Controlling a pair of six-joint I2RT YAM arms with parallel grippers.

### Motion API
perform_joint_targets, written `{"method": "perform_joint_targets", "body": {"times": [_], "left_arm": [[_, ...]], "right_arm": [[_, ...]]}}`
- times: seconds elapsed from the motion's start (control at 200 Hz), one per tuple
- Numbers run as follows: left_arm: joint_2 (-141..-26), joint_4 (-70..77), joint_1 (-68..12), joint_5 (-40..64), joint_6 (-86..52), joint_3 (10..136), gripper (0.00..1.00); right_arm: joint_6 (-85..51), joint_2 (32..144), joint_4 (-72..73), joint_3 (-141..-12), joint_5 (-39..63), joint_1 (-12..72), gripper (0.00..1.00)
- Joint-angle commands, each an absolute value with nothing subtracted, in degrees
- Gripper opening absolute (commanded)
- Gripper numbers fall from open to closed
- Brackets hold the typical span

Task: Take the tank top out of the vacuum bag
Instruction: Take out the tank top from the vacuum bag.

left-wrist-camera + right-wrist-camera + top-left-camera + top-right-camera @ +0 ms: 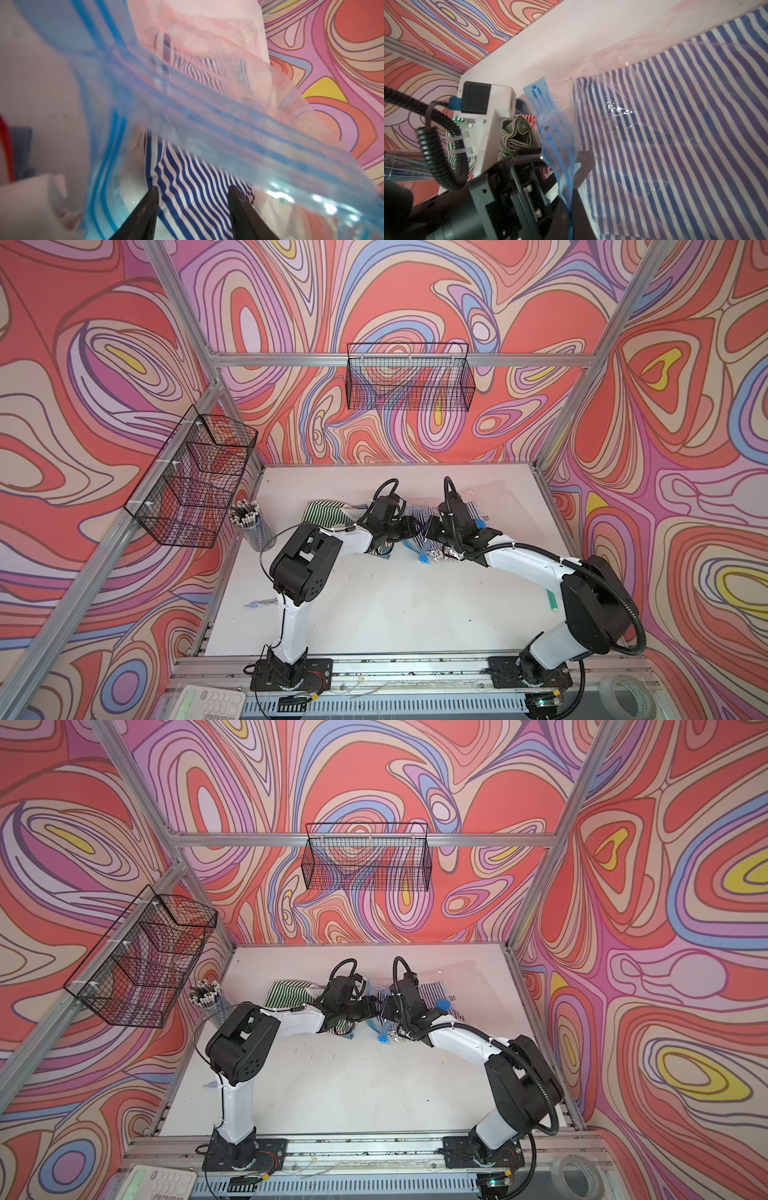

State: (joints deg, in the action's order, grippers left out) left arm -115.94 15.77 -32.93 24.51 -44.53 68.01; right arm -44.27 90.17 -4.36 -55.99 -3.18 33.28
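I'm straddling the blue-and-white striped tank top (180, 166) with my half-open left gripper (193, 188), right gripper (571, 207) pinching the clear crinkly vacuum bag (550, 133) tight; aiming for cloth only.

Both top views overlook the whole table (395, 605); wrist cameras sit close in.

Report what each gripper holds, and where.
Right gripper pinches the vacuum bag by its zip strip. Left gripper straddles the tank top, jaws apart, gripping nothing.
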Motion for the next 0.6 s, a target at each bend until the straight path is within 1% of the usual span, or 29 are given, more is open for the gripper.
{"method": "perform_joint_targets", "body": {"times": [0.0, 0.135, 0.285, 0.456, 0.596], "left_arm": [[-116.4, 12.6, -33.4, 22.2, -42.4, 69.8, 0.57], [-116.7, 8.2, -33.6, 20.5, -40.3, 71.7, 0.57], [-115.9, 8.1, -33.7, 18.1, -39.1, 70.8, 0.58], [-118.5, 8.4, -33.8, 20.3, -40.6, 73.2, 0.58], [-118.5, 9.8, -34.0, 21.4, -41.1, 72.7, 0.55]], "right_arm": [[-45.2, 88.7, -4.2, -56.4, -2.8, 33.2, 0.0], [-44.8, 88.7, -4.9, -56.6, -3.1, 33.1, 0.0], [-44.3, 88.9, -5.5, -56.5, -3.0, 33.1, 0.0], [-44.2, 88.9, -5.2, -55.9, -1.4, 33.1, 0.0], [-44.5, 88.3, -3.0, -53.7, 0.7, 33.1, 0.0]]}}
